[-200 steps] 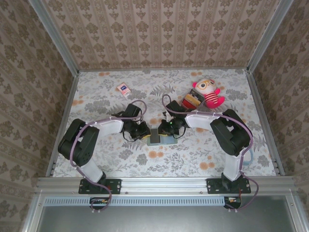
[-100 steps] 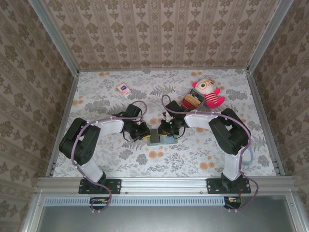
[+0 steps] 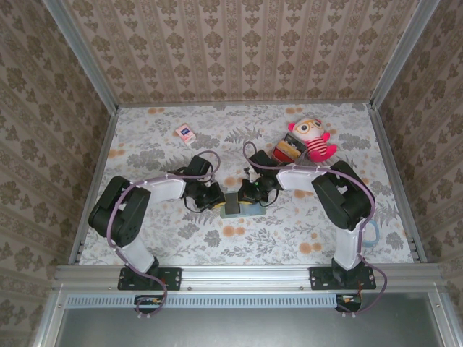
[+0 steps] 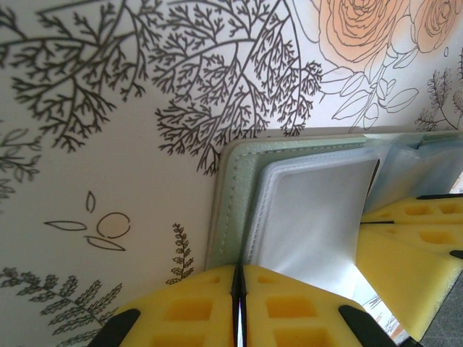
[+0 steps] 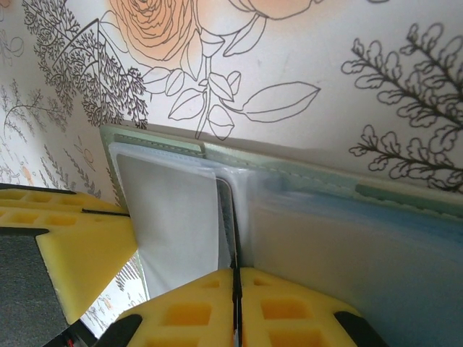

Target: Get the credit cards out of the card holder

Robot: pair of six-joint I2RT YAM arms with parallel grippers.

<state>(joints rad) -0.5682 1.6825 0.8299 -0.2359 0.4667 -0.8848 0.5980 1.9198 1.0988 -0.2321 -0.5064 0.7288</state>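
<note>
Top external: card holder (image 3: pixel 232 206) lies mid-table between both grippers, equally near each
Left gripper (image 4: pixel 239 307): pads pressed together, pinching the holder's left edge
Right gripper (image 5: pixel 235 307): pads together, at the holder's middle

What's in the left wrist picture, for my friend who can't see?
The left gripper, yellow-fingered, pinches the edge of the open grey-green card holder with clear sleeves. The right gripper touches it from the right, on a flowery tablecloth.
</note>
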